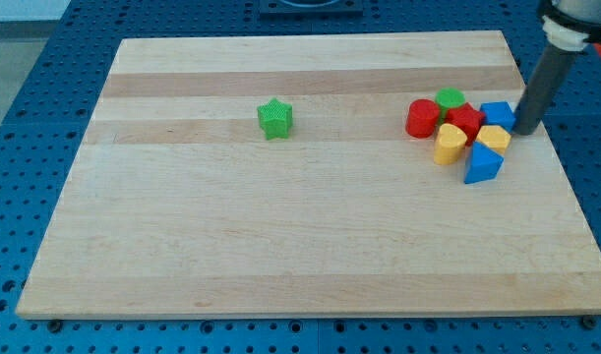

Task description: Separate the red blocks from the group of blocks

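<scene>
A group of blocks sits at the view's right on the wooden board [280,246]. A red cylinder [422,118] is at the group's left. A red star-like block [465,121] is in its middle. Around them are a green cylinder [450,98], a blue cube [497,114], a yellow block [450,144], a second yellow block [493,138] and a blue triangular block [483,165]. My tip [526,131] is just right of the blue cube, close to it or touching it.
A green star block [274,118] stands alone left of the board's centre. The board's right edge [561,177] runs close to the group. A blue perforated table surrounds the board.
</scene>
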Available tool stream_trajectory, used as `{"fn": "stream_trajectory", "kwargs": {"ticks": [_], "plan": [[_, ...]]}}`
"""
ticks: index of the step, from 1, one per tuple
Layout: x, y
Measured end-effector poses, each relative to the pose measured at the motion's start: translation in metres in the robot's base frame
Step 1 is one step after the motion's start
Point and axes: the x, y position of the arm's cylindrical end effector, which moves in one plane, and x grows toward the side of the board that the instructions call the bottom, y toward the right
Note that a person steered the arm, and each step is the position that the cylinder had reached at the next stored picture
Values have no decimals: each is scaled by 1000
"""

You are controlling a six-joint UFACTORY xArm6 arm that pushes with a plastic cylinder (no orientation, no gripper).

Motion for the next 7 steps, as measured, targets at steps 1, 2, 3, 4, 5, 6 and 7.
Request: {"fn": "stream_trajectory", "kwargs": {"ticks": [1,2,3,4,5,6,7], "plan": [[0,-22],[-2,-46],[-3,-69],[-4,-88],[-4,-96],[0,-96],[15,-96]]}}
